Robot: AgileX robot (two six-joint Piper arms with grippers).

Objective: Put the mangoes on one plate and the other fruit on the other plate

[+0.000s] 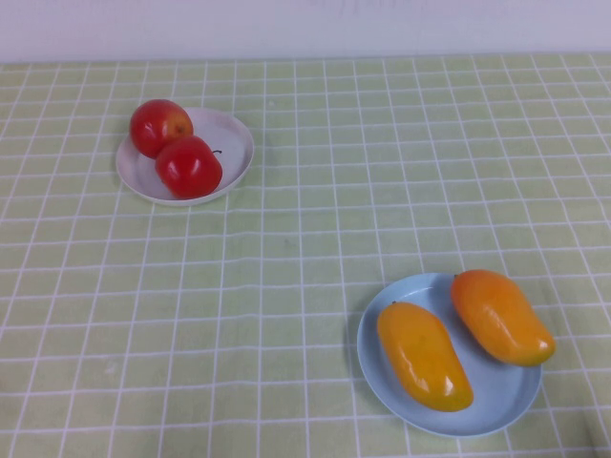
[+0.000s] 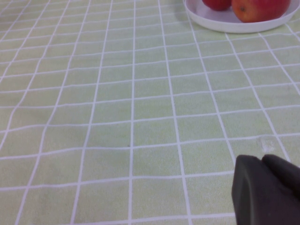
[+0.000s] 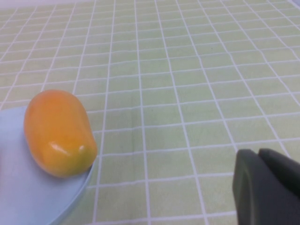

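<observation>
Two orange-yellow mangoes lie on the light blue plate at the near right; the right-hand one overhangs the rim. Two red apples sit touching on the white plate at the far left. Neither arm shows in the high view. The left gripper is shut and empty, low over bare cloth, well short of the white plate and an apple. My right gripper is shut and empty over the cloth, off to the side of a mango on the blue plate.
A light green tablecloth with a white grid covers the whole table. A white wall runs along the far edge. Only the two plates and their fruit stand on the cloth.
</observation>
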